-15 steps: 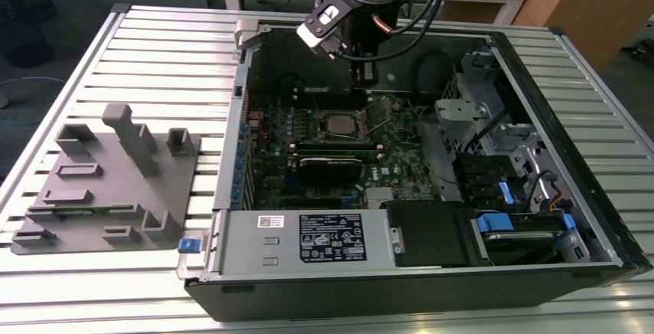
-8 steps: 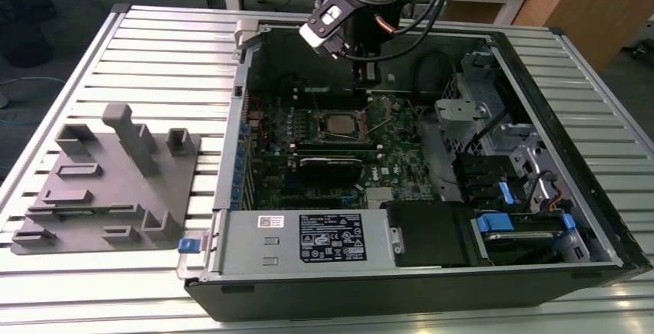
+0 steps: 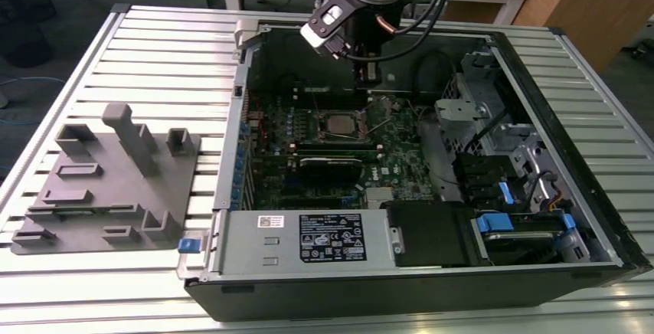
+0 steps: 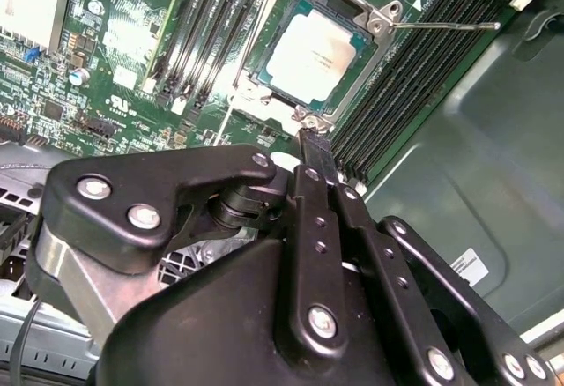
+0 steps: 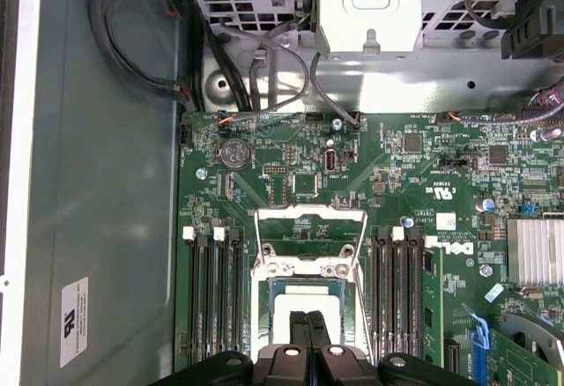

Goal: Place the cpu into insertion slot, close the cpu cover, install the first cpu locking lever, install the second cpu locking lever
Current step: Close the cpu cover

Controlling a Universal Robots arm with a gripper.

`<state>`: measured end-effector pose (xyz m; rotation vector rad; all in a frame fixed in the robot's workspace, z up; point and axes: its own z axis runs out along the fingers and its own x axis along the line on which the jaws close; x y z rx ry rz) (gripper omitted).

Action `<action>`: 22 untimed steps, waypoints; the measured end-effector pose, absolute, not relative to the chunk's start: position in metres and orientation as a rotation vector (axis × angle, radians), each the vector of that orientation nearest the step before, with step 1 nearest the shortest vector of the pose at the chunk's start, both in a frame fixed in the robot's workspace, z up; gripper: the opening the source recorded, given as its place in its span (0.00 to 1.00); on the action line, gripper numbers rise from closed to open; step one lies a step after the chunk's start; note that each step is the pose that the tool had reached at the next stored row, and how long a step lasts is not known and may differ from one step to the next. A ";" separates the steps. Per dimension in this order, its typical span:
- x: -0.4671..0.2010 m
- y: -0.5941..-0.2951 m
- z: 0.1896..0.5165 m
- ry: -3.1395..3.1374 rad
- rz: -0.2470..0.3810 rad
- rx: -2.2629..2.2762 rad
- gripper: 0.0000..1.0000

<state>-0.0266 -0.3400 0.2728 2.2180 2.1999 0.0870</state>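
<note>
One small, flat, square cpu [image 4: 313,55] is being shown lying in the insertion slot [image 4: 381,22] on the green circuit board [image 4: 115,60]. In the exterior view this is in the far half of the open computer case [image 3: 409,292]. Long black memory slots [image 4: 207,25] are being seen running along both sides of the slot.

The chip's dull silver-grey top is being presented face up, with a thin green edge showing around it. The chip is being judged light, stiff and thin. Its smooth top would likely slip under a pinch, and its underside would likely be easily damaged. Hold is best taken across two opposite edges, never by pressing on the face.

The gripper [image 4: 310,139] is being held just above one end of the slot, its two narrow fingers lying pressed together with nothing between them.

In the first wrist view a thin silvery frame, taken to be the cpu cover [image 5: 308,215], appears to be standing open at the end of the slot away from the gripper. One locking lever [image 4: 445,25] is being seen sticking out sideways, not hooked down.
</note>
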 end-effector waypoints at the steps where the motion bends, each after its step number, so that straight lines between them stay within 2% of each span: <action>1: -0.026 -0.340 0.273 2.200 0.087 2.218 0.10; 22: -0.022 -0.340 0.273 2.200 0.087 2.218 0.10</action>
